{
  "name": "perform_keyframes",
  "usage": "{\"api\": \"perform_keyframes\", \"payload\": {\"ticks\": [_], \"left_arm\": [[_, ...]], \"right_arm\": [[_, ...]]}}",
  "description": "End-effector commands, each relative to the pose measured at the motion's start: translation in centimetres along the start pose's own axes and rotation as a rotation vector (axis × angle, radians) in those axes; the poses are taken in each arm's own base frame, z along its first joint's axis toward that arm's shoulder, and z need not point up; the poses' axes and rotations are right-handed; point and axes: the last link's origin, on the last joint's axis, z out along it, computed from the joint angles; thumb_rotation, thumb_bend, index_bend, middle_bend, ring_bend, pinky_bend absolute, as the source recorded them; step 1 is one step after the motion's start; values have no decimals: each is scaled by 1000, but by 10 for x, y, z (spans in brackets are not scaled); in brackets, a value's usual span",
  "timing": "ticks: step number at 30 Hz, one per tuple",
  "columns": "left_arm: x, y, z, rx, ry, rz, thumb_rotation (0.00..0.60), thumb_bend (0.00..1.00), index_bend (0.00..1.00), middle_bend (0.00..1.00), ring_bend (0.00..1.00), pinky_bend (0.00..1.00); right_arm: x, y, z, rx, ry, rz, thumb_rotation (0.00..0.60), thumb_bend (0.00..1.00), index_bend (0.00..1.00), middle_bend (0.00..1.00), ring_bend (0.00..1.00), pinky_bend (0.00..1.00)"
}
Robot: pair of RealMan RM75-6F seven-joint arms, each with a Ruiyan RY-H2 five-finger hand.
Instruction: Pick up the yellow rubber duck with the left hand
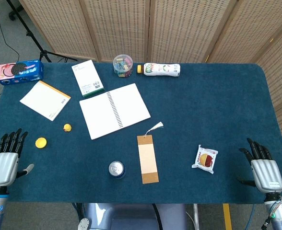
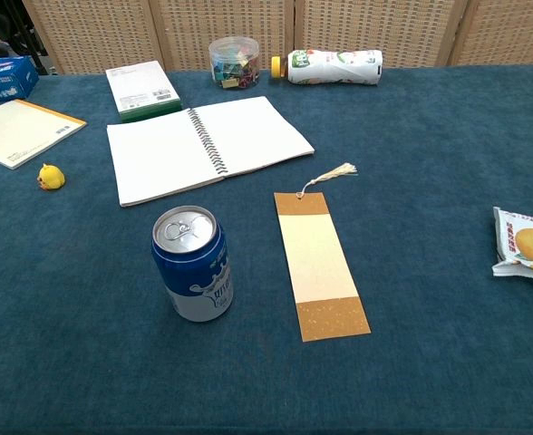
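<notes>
Duck sits just left of open notebook, untouched. Left robot hand empty, fingers spread, parked at table edge; right robot hand likewise idle.

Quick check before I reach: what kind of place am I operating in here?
Likely a staged indoor test or lab setup: a blue cloth-covered table with assorted props, woven folding screens as backdrop, and a tripod stand on the floor behind.

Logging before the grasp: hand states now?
Left hand: open, holding nothing.
Right hand: open, holding nothing.
</notes>
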Motion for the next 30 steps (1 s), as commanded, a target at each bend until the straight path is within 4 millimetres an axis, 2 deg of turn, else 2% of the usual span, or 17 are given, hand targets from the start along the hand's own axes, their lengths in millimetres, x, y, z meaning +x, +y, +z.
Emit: {"api": "perform_keyframes", "payload": {"ticks": [1,25,30], "left_arm": [[0,0,-1,-1,0,1,600,0,0,0,0,0],[-3,1,1,-1,-8,5,600,0,0,0,0,0],[-5,1,7,10,-19,3,600,0,0,0,0,0]], "right_arm": [[0,0,0,0,-1,1,600,0,201,0,0,91],[1,1,-1,-5,3,4,600,0,201,0,0,91],[1,0,-2,-5,6,3,600,0,201,0,0,91]]}}
